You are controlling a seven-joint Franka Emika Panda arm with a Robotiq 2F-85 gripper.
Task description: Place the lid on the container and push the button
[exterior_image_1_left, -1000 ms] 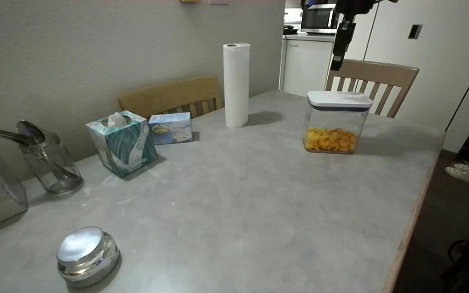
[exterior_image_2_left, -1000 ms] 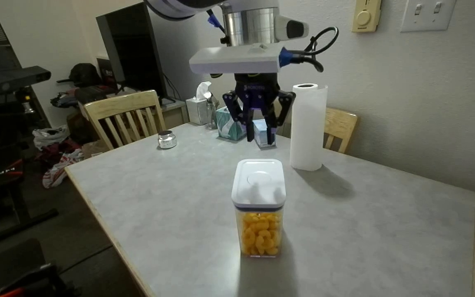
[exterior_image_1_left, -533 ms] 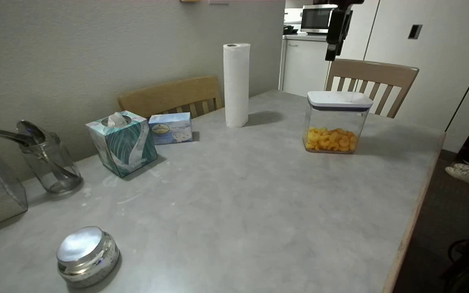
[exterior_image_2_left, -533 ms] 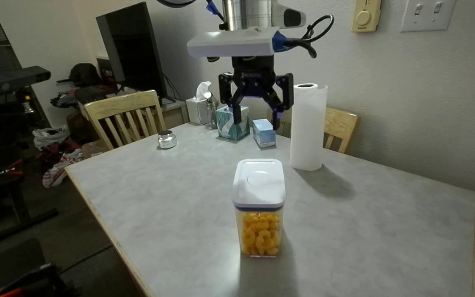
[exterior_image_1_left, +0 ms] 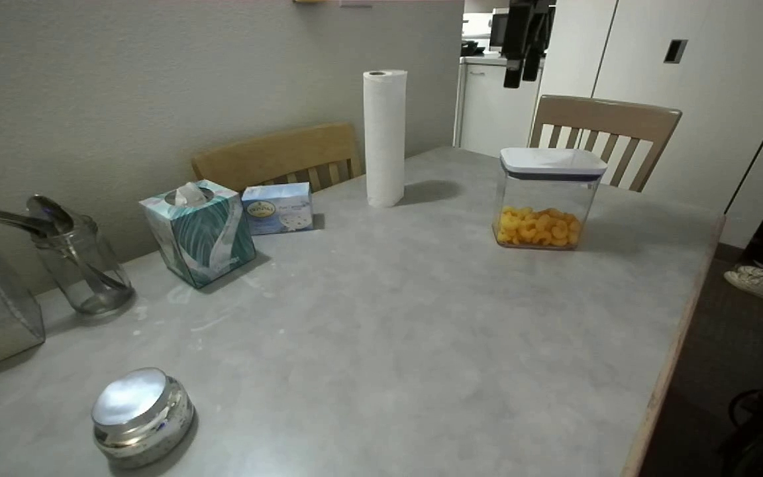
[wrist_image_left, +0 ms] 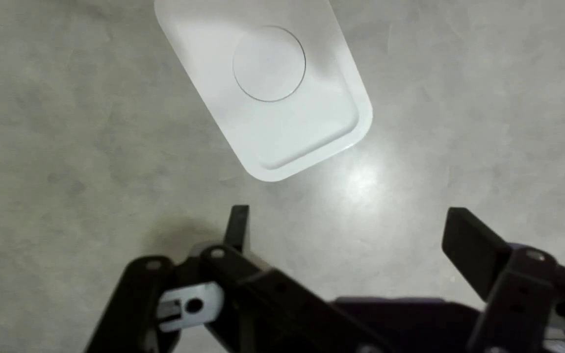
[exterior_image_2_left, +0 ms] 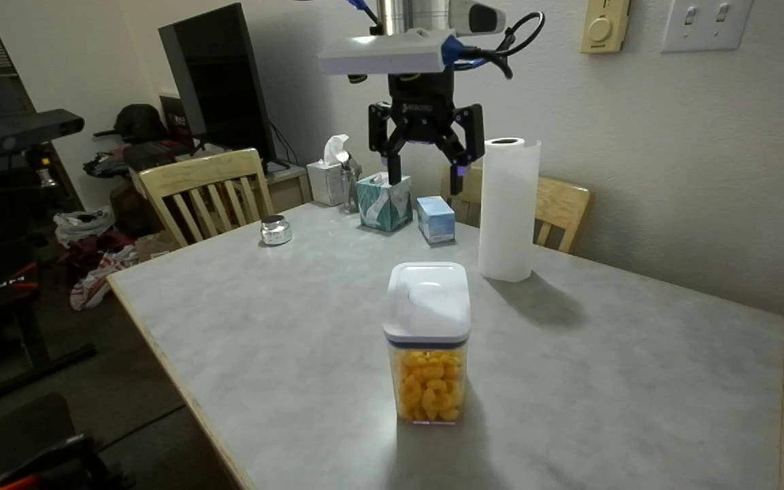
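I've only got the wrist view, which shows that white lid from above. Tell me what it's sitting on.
Observer: The lid sits on top of a clear container, as both exterior views show.
Operator: Now tell me how high the claw is against it.
Observer: It hangs well above the lid, with open space between them, in both exterior views.
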